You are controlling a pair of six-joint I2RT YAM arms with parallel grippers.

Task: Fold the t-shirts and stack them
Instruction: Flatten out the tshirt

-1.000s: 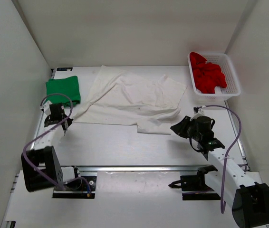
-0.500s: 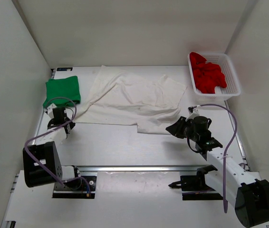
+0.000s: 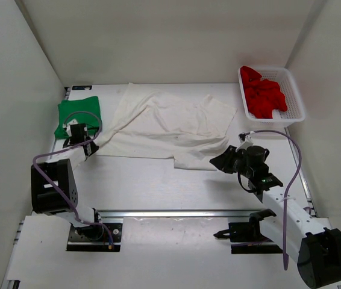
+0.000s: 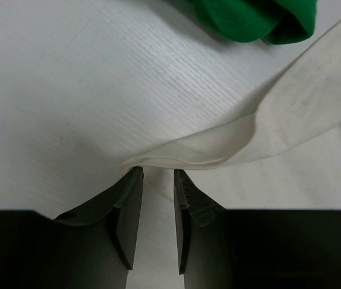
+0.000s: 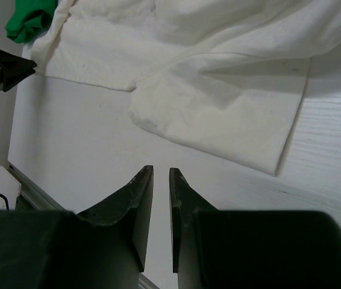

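**White t-shirt spread out, both pairs of jaws empty beside its near edge**

Top view. White t-shirt (image 3: 170, 123) spread open and wrinkled across the middle of the tabletop (image 3: 146, 180), one corner trailing out toward 8 o'clock. Green t-shirt (image 3: 77, 114) folded into a compact block at 9 to 10 o'clock, just beside the white one's left edge. Red t-shirt (image 3: 262, 95) bunched inside the white mesh basket (image 3: 293, 90) at 2 o'clock, well apart from the other two. Left arm (image 3: 50, 186) bent up along the left side, left jaws at 9 o'clock, aimed at the trailing white corner. Right arm (image 3: 279, 201) reaching in from 5 o'clock, right jaws near the white t-shirt's lower right hem at 4 o'clock.

Left wrist view. Left jaws a little apart at 6 o'clock, nothing between them, bare tabletop below. Rolled edge of the white t-shirt (image 4: 291, 114) just beyond the tips, running from the centre out to 2 o'clock; touching or not, impossible to tell. Fold of the green t-shirt (image 4: 249, 15) at 1 o'clock, against the top edge.

Right wrist view. Right jaws at 6 o'clock, a narrow gap between them, gripping nothing. White t-shirt (image 5: 218, 90) filling the upper half, a flat flap of it lying from the centre toward 3 o'clock, clear of the tips. Scrap of the green t-shirt (image 5: 29, 21) in the corner at 10 to 11 o'clock.
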